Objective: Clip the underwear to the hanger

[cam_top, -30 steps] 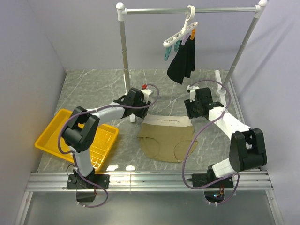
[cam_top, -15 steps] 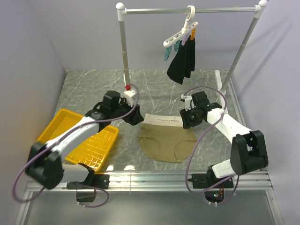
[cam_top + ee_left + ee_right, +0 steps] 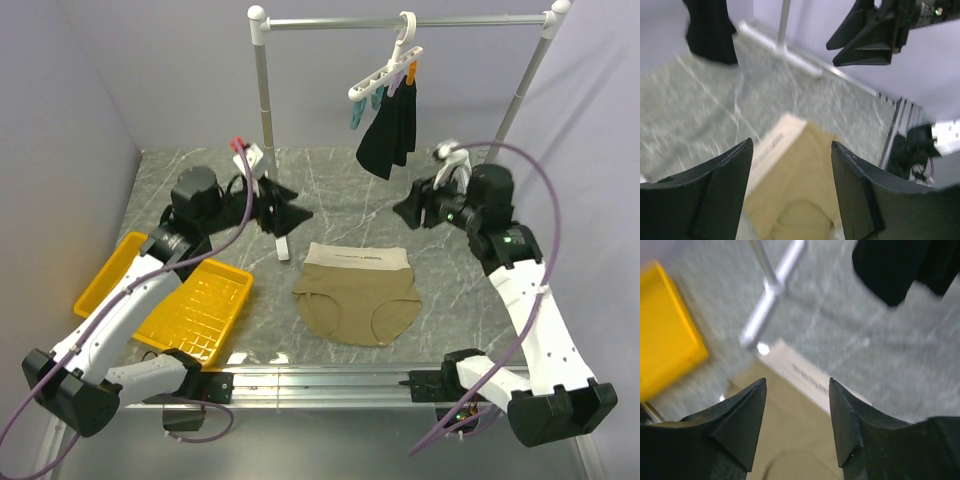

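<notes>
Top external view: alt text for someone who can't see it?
Tan underwear lies flat and unclipped on a marble table, with the left hand and right hand hovering open and empty near its far corners. Behind, a white hanger holding a black garment hangs on a rail; a yellow tray sits at left.

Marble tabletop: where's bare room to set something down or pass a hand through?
Free: the grey marble tabletop right of the tan fabric underwear, and its back strip between the silver rail post and the hanging black garment. Crowded: the left side, taken by the yellow plastic tray.
</notes>
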{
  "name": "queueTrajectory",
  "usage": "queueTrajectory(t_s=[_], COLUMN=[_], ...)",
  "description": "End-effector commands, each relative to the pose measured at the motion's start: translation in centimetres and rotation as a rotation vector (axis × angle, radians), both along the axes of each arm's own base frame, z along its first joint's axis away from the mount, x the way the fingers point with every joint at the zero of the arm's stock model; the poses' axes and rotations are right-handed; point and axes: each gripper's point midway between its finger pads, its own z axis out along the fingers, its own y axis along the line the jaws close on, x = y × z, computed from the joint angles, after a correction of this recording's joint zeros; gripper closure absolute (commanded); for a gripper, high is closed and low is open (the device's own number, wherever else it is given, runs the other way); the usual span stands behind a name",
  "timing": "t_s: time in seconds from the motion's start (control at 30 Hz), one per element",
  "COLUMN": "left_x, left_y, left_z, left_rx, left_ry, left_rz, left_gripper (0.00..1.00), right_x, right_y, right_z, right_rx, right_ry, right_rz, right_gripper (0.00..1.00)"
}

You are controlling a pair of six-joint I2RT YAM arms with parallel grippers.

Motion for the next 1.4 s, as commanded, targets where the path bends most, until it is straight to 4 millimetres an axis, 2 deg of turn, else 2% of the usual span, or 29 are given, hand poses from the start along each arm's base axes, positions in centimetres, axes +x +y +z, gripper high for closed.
queueTrajectory(t_s=[0.0,0.03,0.07,0.13,0.17,0.23,0.27,0.33,0.47,0.53,0.77,0.9,1.07,1.13,1.17,1.2,1.3,1.37], left_x=[1.6,2.3,3.3,4.2,4.8,5.2,5.7,6.1,7.5,8.2,9.0,8.8,8.9,8.6,8.6,8.4,8.4,8.8], left_y=[-0.7,-0.6,-0.7,-0.8,-1.1,-1.3,-1.5,-1.9,-3.0,-3.8,-5.9,-7.2,-7.8,-8.1,-8.1,-8.3,-8.3,-8.3], left_z=[6.0,6.4,7.0,7.6,8.2,8.8,8.9,10.0,11.2,11.2,14.1,14.5,13.5,13.1,12.9,13.0,11.9,10.8], left_rx=[-0.082,-0.081,-0.08,-0.081,-0.091,-0.101,-0.103,-0.13,-0.176,-0.178,-0.217,-0.224,-0.239,-0.246,-0.247,-0.256,-0.26,-0.253], left_ry=[-0.121,-0.131,-0.145,-0.157,-0.173,-0.189,-0.183,-0.215,-0.21,-0.211,-0.268,-0.269,-0.243,-0.248,-0.247,-0.258,-0.256,-0.263], left_rz=[0.01,0.036,0.065,0.084,0.088,0.087,0.09,0.088,0.093,0.098,0.101,0.078,0.062,0.037,0.03,0.01,-0.013,-0.006], left_gripper=[0.29,0.27,0.26,0.24,0.23,0.2,0.2,0.19,0.2,0.2,0.21,0.22,0.23,0.23,0.23,0.23,0.22,0.22], right_x=[1.0,1.3,1.4,1.7,1.5,1.8,1.8,2.7,3.5,3.7,4.6,5.4,7.3,8.2,8.2,8.7,9.5,9.7], right_y=[0.6,0.6,0.7,1.2,1.5,2.1,2.4,3.1,3.9,4.7,6.1,5.8,3.9,3.4,3.4,3.3,3.3,3.0], right_z=[8.9,10.2,12.9,15.1,17.1,18.4,19.7,20.0,22.1,22.4,23.8,23.9,22.6,21.3,21.8,21.4,21.0,21.4], right_rx=[0.172,0.196,0.231,0.315,0.355,0.44,0.466,0.506,0.597,0.625,0.674,0.643,0.542,0.477,0.441,0.413,0.361,0.344], right_ry=[-0.178,-0.198,-0.257,-0.259,-0.298,-0.272,-0.295,-0.261,-0.286,-0.277,-0.276,-0.307,-0.388,-0.409,-0.472,-0.485,-0.525,-0.562], right_rz=[-0.017,-0.029,-0.031,-0.04,-0.025,-0.02,-0.012,-0.014,-0.009,0.007,0.038,0.013,-0.073,-0.084,-0.053,-0.044,0.001,0.022], right_gripper=[0.39,0.35,0.33,0.27,0.26,0.21,0.2,0.18,0.17,0.16,0.16,0.17,0.22,0.23,0.23,0.24,0.25,0.25])
